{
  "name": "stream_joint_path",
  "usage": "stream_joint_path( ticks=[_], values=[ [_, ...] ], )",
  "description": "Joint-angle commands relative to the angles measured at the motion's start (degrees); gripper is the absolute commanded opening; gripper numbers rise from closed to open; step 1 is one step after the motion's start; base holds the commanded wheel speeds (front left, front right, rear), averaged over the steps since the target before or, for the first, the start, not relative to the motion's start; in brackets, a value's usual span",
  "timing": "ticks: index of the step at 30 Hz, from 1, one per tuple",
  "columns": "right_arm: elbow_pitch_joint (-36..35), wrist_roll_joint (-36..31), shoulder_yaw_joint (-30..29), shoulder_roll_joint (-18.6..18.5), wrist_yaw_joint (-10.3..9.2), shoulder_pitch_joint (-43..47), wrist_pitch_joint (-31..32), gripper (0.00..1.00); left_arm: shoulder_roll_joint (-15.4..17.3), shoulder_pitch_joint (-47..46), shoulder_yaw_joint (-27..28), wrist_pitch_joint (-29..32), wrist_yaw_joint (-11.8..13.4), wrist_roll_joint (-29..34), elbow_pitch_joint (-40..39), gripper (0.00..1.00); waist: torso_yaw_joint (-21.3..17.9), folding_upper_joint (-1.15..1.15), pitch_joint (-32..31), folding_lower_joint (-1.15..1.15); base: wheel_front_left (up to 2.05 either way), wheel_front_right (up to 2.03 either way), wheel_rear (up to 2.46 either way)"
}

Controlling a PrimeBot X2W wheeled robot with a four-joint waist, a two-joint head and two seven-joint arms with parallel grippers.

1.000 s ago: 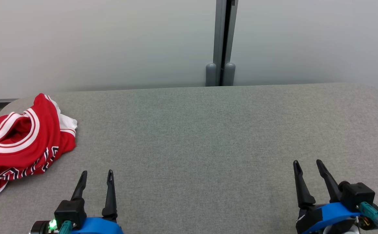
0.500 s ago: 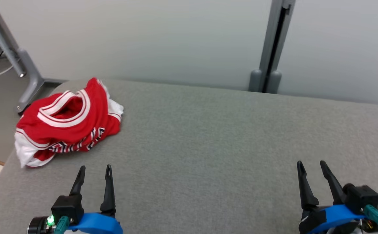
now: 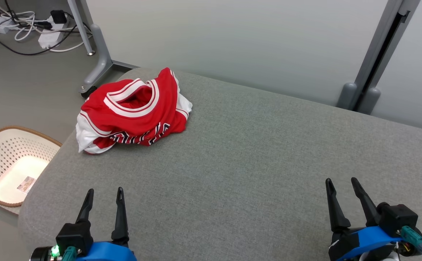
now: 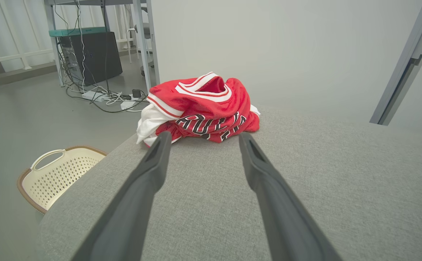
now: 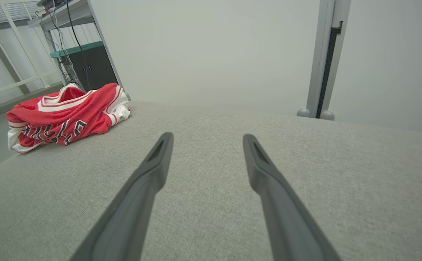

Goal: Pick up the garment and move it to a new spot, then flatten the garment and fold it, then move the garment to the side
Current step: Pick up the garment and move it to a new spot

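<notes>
The garment [image 3: 133, 112] is a red jersey with white trim and black lettering, crumpled in a heap at the far left corner of the grey padded table [image 3: 254, 156]. My left gripper [image 3: 104, 192] stands open near the front left, well short of the heap. In the left wrist view the garment [image 4: 200, 108] lies straight ahead beyond the open fingers [image 4: 153, 170] of the left gripper [image 4: 203, 135]. My right gripper [image 3: 340, 182] is open at the front right, far from it. From the right wrist, the garment [image 5: 64, 117] sits at the far left, away from the right gripper [image 5: 207, 136].
A cream perforated basket [image 3: 6, 163] stands on the floor left of the table. Cables and a power strip [image 3: 48, 36] lie on the floor behind it, beside a grey desk leg [image 3: 95, 61]. A grey wall and post [image 3: 374, 72] run along the table's far edge.
The head camera has swung left, so the garment now sits further right and the basket and floor cables have come into view. Both grippers stay open but have moved sideways.
</notes>
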Motion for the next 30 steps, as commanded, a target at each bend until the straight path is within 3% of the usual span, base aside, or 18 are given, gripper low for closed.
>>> stream_joint_path(
  ticks=[1, 9, 12, 17, 23, 30],
  values=[
    [0.1, 0.0, -0.1, -0.3, 0.14, -0.5, -0.3, 1.0, 0.0, 0.7, 0.0, -0.1, 0.2, -0.1, -0.3, 1.0, 0.7, 0.0, 0.5, 0.0, 0.0, 0.0, 0.0],
    [0.5, -0.2, 0.2, -0.3, 0.13, -0.8, -0.2, 1.0, 0.2, -0.1, -0.2, 0.3, 0.3, -0.6, -1.1, 1.0, 0.5, 0.0, 0.7, 0.0, 0.0, 0.0, 0.0],
    [0.3, -0.3, 0.1, -0.3, 0.13, -1.1, 0.0, 1.0, -0.7, -1.2, 0.2, 2.2, -1.2, -3.4, -3.3, 1.0, -0.1, 0.0, 1.1, 0.0, 0.0, 0.0, 0.0],
    [-0.5, -0.5, -0.1, -0.3, 0.14, -1.6, 0.2, 1.0, 1.9, -5.6, 1.7, 9.5, -3.7, -7.5, -9.3, 1.0, -1.0, 0.0, 2.7, 0.0, 0.0, 0.0, 0.0],
    [-2.1, -1.4, 0.0, -0.3, 0.13, -3.6, 0.4, 1.0, 8.2, -15.0, 7.7, 19.8, -3.9, -11.7, -13.7, 1.0, -4.4, 0.0, 6.9, 0.0, 0.0, 0.0, 0.0],
    [-5.7, -3.6, -0.7, -0.3, 0.11, -6.7, 0.9, 1.0, 16.8, -24.8, 16.0, 29.1, -2.7, -15.8, -8.2, 1.0, -10.4, 0.0, 14.6, 0.0, 0.0, 0.0, 0.0]
  ],
)
